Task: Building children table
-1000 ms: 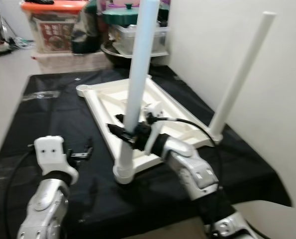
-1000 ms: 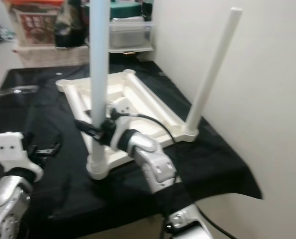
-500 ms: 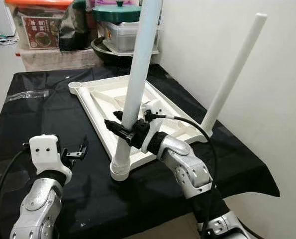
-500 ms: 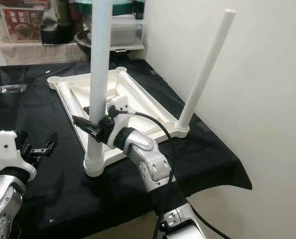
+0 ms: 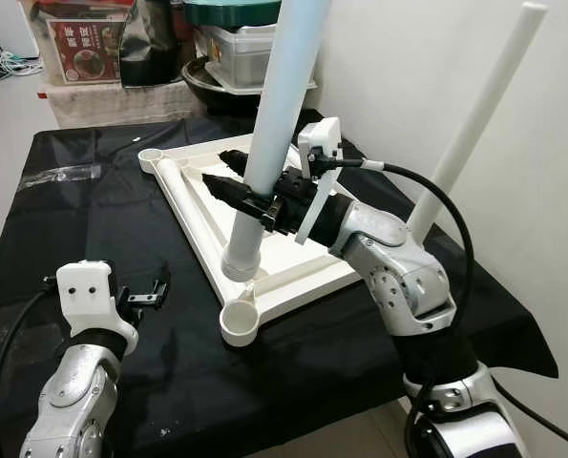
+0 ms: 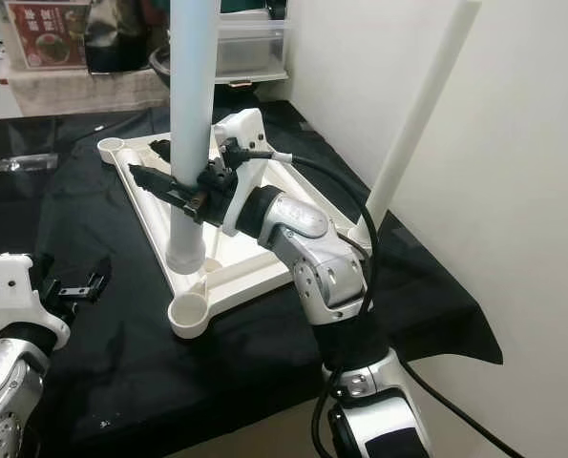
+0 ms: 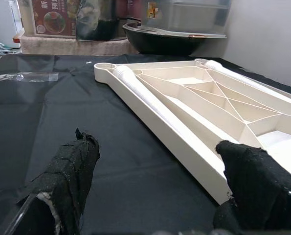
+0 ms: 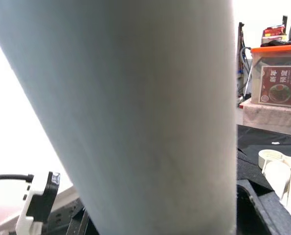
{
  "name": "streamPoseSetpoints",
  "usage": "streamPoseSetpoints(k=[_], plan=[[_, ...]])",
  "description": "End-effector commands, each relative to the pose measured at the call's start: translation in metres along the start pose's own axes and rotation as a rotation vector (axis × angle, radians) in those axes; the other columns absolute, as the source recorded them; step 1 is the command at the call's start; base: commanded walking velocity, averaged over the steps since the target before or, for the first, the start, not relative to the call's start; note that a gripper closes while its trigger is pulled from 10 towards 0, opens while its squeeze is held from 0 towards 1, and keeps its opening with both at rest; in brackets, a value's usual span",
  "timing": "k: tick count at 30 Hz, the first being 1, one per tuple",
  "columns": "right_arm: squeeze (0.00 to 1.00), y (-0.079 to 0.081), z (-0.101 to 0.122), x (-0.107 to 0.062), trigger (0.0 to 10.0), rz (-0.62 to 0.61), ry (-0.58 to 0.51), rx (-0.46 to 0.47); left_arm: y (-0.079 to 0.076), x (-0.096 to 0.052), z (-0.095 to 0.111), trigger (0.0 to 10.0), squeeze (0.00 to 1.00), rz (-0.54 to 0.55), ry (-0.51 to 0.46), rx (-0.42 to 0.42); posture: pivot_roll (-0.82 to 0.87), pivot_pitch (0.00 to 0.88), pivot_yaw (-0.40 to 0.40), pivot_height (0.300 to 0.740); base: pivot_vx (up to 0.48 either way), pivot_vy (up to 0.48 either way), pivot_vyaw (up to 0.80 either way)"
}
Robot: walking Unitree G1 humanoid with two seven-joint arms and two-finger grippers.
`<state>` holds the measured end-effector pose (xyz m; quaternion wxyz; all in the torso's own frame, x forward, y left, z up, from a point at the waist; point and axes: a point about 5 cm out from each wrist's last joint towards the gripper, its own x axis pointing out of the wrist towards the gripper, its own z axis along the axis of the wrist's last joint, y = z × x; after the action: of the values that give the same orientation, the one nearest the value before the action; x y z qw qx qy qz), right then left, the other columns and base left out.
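Left gripper (image 5: 153,293): fingers spread, holding nothing, resting on the black cloth (image 5: 83,219), free to brace.
Tabletop (image 5: 293,262): lies upside down so corner sockets face up.
Empty socket (image 5: 238,323): nearest corner, awaiting a leg.
Right gripper (image 5: 255,202): clamped round the leg (image 5: 274,134), apparently lifted clear above the frame.

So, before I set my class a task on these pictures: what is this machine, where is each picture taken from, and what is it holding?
It is a humanoid robot with two silver arms, each ending in a black two-fingered claw. Two pictures come from cameras in its head, looking down; the other two come from a camera on each wrist. On the black-covered table lies a cream children's tabletop, upside down. One white leg already stands in a far corner. The right claw grips a second leg, its foot lifted above the empty corner socket. The left claw rests open on the cloth, holding nothing.
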<state>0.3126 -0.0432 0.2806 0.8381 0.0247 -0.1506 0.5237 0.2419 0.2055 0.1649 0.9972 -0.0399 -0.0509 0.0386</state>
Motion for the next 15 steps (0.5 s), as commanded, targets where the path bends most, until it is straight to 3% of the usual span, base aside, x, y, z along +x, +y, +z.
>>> streamPoseSetpoints(k=[1, 7, 13, 15], plan=[[0.0, -0.001, 0.004, -0.001, 10.0, -0.02, -0.022, 0.025, 0.001, 0.0, -0.003, 10.0, 0.0, 0.002, 0.013, 0.008, 0.11, 0.0, -0.085, 0.74, 0.0, 0.0, 0.0], [0.0, -0.005, -0.004, -0.002, 10.0, -0.066, 0.002, 0.106, 0.002, -0.001, -0.003, 10.0, 0.0, -0.003, 0.017, -0.015, 0.11, 0.0, -0.085, 0.74, 0.0, 0.0, 0.0], [0.0, -0.011, -0.018, 0.0, 10.0, -0.156, 0.024, 0.145, 0.005, -0.005, 0.0, 10.0, 0.0, 0.001, -0.002, -0.023, 0.13, 0.0, -0.096, 0.74, 0.0, 0.48, 0.0], [0.0, -0.009, -0.018, 0.001, 10.0, -0.158, 0.023, 0.128, 0.003, -0.005, 0.001, 10.0, 0.0, -0.006, -0.003, -0.015, 0.13, 0.0, -0.096, 0.74, 0.0, 0.0, 0.0]])
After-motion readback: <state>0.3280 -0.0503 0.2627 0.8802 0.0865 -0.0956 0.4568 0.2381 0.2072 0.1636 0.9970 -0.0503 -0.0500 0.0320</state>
